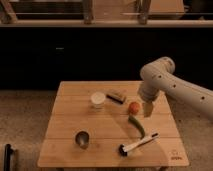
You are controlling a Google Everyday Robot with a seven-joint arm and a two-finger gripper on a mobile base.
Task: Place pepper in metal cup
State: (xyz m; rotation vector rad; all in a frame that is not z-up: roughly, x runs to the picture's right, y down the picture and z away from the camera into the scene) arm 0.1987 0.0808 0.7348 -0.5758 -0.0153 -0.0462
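Note:
The green curved pepper [136,125] lies on the wooden table [65,120], right of centre, just below a round red-orange ball [133,107]. The small shiny metal cup [82,139] stands upright near the table's front left, well apart from the pepper. My gripper [148,110] hangs from the white arm above the table, just right of the ball and up and right of the pepper. It holds nothing that I can see.
A wider white cup [98,100] stands at the table's upper middle. A small brown block [116,95] lies right of it. A white and black marker-like tool [138,144] lies near the front right, below the pepper. The floor around is speckled grey.

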